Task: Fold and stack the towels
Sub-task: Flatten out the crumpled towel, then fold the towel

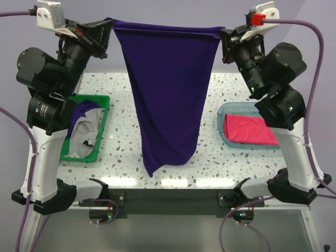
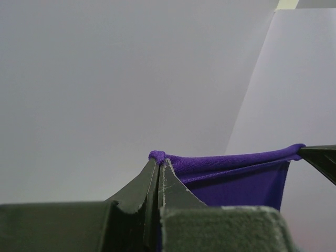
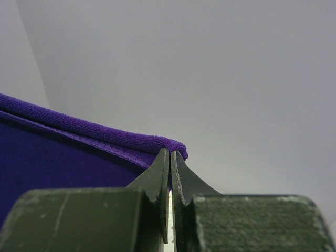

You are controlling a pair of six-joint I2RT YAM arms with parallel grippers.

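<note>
A dark purple towel [image 1: 168, 89] hangs stretched between both grippers, high above the table, its lower end near the front edge. My left gripper [image 1: 108, 22] is shut on its left top corner, seen in the left wrist view [image 2: 157, 156]. My right gripper [image 1: 223, 32] is shut on its right top corner, seen in the right wrist view [image 3: 177, 151]. A folded hot pink towel [image 1: 247, 129] lies in the teal tray [image 1: 223, 113] at the right. A pale grey-white towel [image 1: 84, 135] and another purple towel [image 1: 80, 110] lie crumpled in the green bin [image 1: 105, 113] at the left.
The speckled white table [image 1: 126, 152] spans the middle. Both arm bases stand at the near edge. A plain pale wall lies behind.
</note>
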